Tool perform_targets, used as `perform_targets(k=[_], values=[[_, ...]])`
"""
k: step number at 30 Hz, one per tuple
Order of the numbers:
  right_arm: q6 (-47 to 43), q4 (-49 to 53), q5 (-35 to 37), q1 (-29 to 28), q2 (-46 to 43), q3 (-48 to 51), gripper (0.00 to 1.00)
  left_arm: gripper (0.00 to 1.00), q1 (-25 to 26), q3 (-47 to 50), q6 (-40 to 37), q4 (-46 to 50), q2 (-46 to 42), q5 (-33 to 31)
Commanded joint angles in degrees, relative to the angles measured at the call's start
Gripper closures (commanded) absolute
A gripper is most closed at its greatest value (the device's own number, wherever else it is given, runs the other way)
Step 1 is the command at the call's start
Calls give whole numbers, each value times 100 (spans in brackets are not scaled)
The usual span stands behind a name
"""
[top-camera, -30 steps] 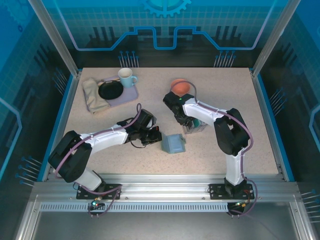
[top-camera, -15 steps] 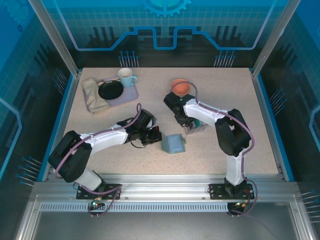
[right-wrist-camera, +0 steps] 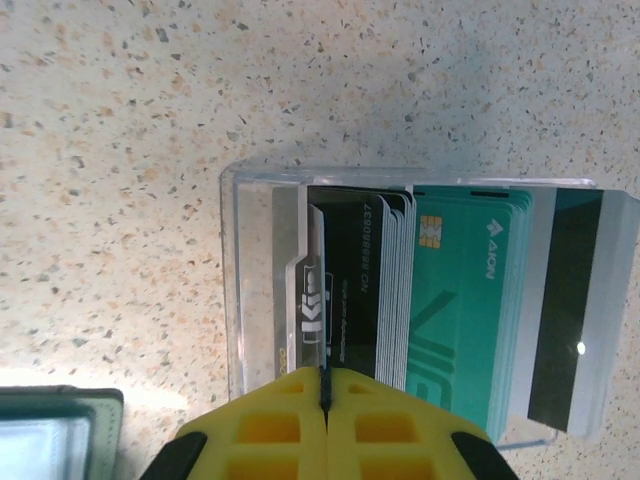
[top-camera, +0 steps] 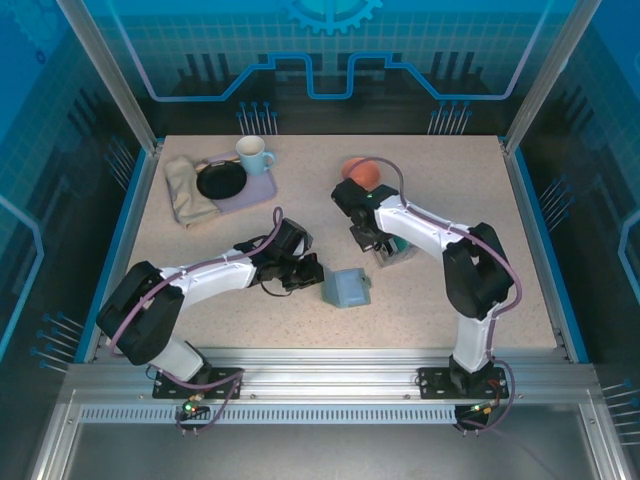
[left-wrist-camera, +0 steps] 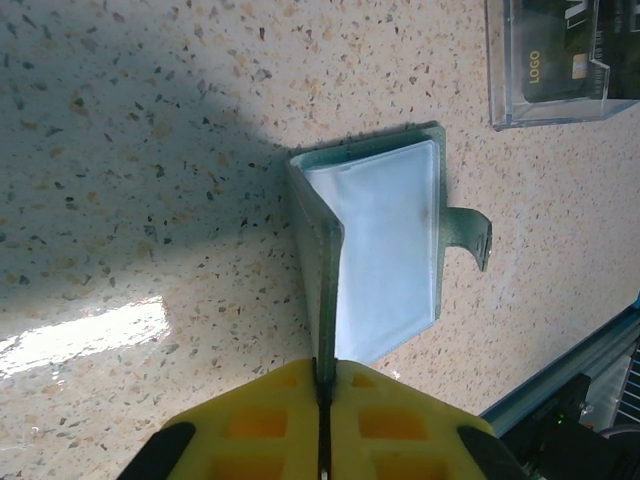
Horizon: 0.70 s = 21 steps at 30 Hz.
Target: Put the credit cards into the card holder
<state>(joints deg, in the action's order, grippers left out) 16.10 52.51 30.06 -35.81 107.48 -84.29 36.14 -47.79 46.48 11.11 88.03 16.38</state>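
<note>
A flat grey-green folding card holder [top-camera: 347, 288] sits on the speckled bench [top-camera: 470, 190] near the middle of its near edge. It is open in a V, one leaf standing on edge, the clear-windowed leaf [left-wrist-camera: 385, 250] lying flat. Its long axis runs straight away from the left gripper [left-wrist-camera: 322, 385], and its small tab [left-wrist-camera: 470, 232] juts sideways. The yellow fingers [left-wrist-camera: 270, 420] pinch the upright leaf's end. The left arm lies low, elbow bent, wrist aimed right. Just beyond, towards the bench's centre, a clear plastic box [right-wrist-camera: 255, 270] holds thin rectangular credit cards [right-wrist-camera: 460, 300] on edge, filed face to face. The teal one reads "AION", a black one begins "NO.", and the left wrist view shows "LOGO". The right arm arches forward and left, and the right gripper [right-wrist-camera: 323, 380] is clamped on one dark card's end.
</note>
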Motion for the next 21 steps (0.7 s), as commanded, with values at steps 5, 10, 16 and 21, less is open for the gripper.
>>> perform_targets(k=[5,10,16,21], values=[[376,167,-836,235,-1039,134,100,82,-27,-98,-206,366,-160,-25],[743,-385,-2256,583,-1920,696,100,80,-25,-134,-240,425,-145,-46],[1330,-1273,-4272,892,-2553,1489,100,74,-27,-125,-262,486,-144,-70],[1895,-1889,-4955,859,-2653,2077,100,70,-24,-126,-271,609,-172,-207]])
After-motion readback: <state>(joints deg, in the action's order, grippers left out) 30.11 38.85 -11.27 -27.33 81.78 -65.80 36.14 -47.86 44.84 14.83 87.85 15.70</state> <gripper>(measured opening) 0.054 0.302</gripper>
